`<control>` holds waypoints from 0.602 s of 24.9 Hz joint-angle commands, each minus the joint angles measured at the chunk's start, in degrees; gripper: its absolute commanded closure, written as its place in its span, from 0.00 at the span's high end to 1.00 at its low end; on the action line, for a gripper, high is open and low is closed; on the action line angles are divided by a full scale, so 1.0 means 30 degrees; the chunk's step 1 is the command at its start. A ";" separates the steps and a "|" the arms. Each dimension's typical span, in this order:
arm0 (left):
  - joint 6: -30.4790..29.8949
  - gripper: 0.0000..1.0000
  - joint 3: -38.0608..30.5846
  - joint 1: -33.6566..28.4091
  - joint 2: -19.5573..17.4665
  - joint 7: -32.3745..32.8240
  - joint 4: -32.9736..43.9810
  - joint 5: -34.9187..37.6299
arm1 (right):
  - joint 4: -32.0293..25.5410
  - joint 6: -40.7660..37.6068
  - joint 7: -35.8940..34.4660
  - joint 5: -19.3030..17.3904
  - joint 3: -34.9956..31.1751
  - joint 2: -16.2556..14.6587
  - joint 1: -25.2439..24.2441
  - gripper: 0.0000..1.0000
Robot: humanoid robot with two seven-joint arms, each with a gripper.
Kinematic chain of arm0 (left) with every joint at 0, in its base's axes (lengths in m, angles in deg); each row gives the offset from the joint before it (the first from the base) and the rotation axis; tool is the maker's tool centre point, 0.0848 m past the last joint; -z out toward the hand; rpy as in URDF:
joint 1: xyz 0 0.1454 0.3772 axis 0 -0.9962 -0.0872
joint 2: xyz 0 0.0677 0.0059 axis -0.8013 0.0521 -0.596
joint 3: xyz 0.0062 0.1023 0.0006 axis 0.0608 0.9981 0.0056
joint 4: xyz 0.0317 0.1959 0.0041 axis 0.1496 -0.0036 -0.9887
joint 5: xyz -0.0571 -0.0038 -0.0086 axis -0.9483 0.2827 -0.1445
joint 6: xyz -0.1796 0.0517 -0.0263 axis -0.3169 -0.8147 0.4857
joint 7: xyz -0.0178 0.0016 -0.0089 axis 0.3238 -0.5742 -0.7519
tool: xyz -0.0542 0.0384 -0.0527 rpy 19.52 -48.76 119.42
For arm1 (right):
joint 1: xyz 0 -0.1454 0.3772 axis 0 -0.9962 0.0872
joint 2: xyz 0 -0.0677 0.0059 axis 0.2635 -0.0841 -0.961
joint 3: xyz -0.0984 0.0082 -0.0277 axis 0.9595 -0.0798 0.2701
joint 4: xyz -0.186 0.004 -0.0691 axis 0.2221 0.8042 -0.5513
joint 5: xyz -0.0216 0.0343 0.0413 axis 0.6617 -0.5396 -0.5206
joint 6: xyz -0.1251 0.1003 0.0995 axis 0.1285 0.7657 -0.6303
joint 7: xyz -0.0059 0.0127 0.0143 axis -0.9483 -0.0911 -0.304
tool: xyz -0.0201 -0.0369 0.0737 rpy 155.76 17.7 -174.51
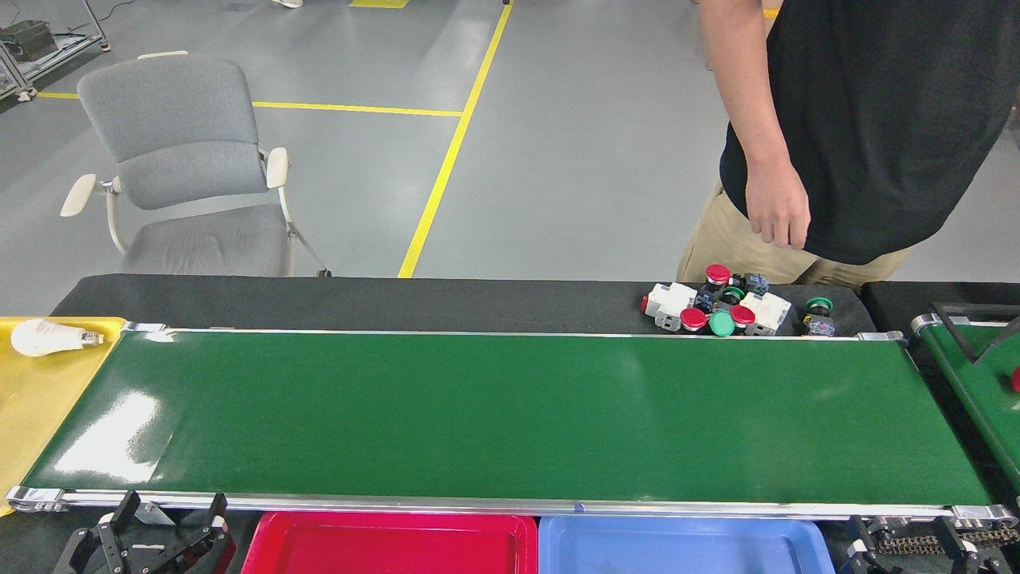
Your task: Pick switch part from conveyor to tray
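Because nothing rides the conveyor (pixel 510 414) yet, switch parts (pixel 717 307) sit heaped on the bench behind it; left gripper (pixel 163 526) waits open, right gripper (pixel 908 542) seemingly open too.

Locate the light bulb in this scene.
In the head view, the light bulb lies at far left on the yellow tray, beside the conveyor's left end.

Red tray (pixel 390 542) and blue tray (pixel 685 546) cut off below (person (pixel 861 119) headless)
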 commanded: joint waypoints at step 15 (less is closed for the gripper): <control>-0.0103 1.00 -0.1278 -0.0033 0.0045 -0.0500 0.0290 -0.0092 | -0.0333 -0.0719 0.1173 -0.0082 -0.0008 -0.0029 0.0354 0.99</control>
